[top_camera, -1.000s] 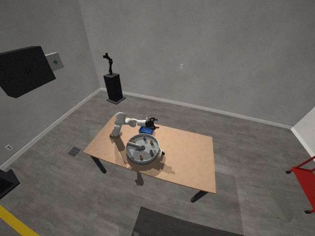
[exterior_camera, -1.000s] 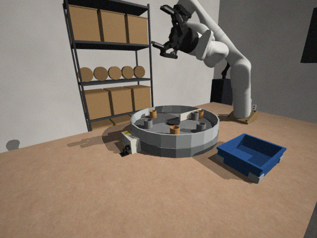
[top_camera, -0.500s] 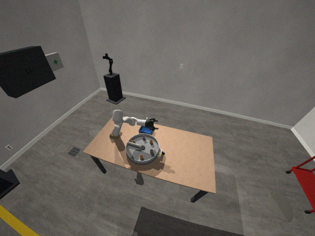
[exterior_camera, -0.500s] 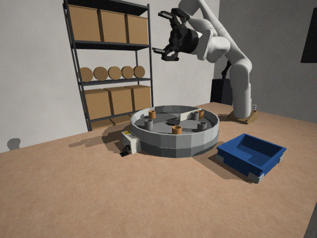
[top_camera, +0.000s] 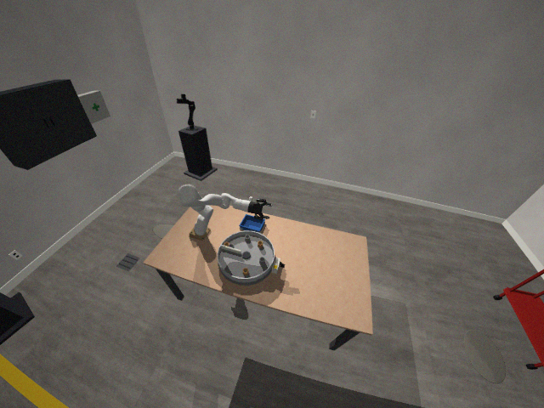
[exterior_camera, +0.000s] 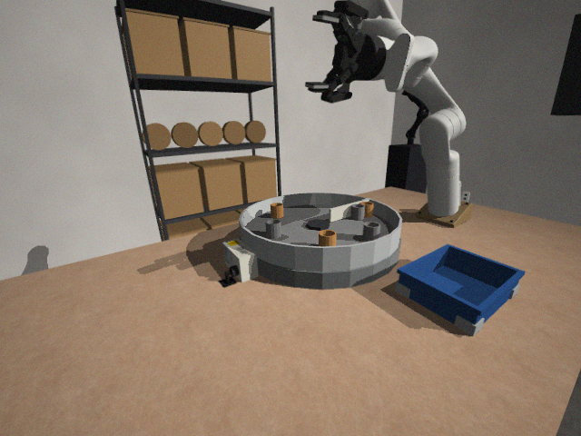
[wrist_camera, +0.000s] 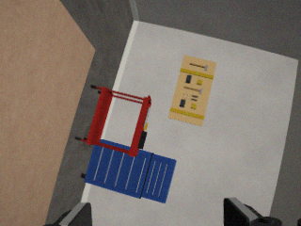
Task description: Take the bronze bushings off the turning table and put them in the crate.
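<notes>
The grey-walled turning table [top_camera: 246, 280] [exterior_camera: 307, 258] carries three bronze bushings: one nearest the exterior camera [top_camera: 260, 244] [exterior_camera: 327, 238], one at the far left in that view [top_camera: 245, 271] [exterior_camera: 277, 210], and one beside the pale bar [exterior_camera: 368, 208]. Three steel bushings also stand on it: one at the left [exterior_camera: 273, 229], one at the right [exterior_camera: 371, 229] and one close to the bar-side bronze bushing [exterior_camera: 358, 212]. The blue crate [top_camera: 250, 229] [exterior_camera: 438, 298] beside the turning table shows nothing inside. My gripper [top_camera: 268, 211] [exterior_camera: 321, 52] [wrist_camera: 157, 216] is open and empty, high above the table, fingers pointing sideways.
A pale bar [top_camera: 231, 250] [exterior_camera: 342, 213] reaches inward over the turning table. A small white box [top_camera: 276, 264] [exterior_camera: 241, 262] with a black part stands against its outer wall. The wrist view shows the wooden table's edge, a red cart [wrist_camera: 98, 118] and a pegboard [wrist_camera: 193, 89].
</notes>
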Tool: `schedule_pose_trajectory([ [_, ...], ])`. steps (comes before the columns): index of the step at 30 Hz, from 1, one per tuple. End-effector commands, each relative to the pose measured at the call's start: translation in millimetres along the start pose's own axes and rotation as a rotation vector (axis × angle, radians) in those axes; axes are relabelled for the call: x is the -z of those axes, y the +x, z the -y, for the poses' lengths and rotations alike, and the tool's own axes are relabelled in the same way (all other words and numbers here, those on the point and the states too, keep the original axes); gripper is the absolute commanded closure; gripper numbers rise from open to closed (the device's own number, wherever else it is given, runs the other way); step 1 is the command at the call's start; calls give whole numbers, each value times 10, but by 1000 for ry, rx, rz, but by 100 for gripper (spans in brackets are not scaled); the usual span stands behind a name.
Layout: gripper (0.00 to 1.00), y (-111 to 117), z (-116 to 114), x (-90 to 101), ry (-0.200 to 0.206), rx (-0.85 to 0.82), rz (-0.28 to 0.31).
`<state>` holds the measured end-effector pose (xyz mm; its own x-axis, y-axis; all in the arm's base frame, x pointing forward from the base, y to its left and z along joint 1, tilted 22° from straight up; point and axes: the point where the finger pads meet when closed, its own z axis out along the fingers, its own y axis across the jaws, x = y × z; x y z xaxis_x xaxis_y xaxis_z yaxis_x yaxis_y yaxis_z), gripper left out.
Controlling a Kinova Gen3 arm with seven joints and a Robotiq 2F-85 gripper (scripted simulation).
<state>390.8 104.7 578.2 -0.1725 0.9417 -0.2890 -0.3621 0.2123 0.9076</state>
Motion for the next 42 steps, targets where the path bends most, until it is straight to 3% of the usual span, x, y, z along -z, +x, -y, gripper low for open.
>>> schedule_pose_trajectory([
  [1, 0, -25, -1, 138, 112, -25, -10],
  [3, 0, 17, 15, 246, 211, -28, -36],
  [15, 0, 17, 15, 246, 211, -28, -36],
  [20, 0, 158, 68, 516, 459, -33, -108],
  [32, 0, 158, 68, 516, 459, -33, -108],
  [37, 0, 271, 124, 785, 704, -31, -171],
  [42, 0, 271, 124, 785, 704, -31, -171],
])
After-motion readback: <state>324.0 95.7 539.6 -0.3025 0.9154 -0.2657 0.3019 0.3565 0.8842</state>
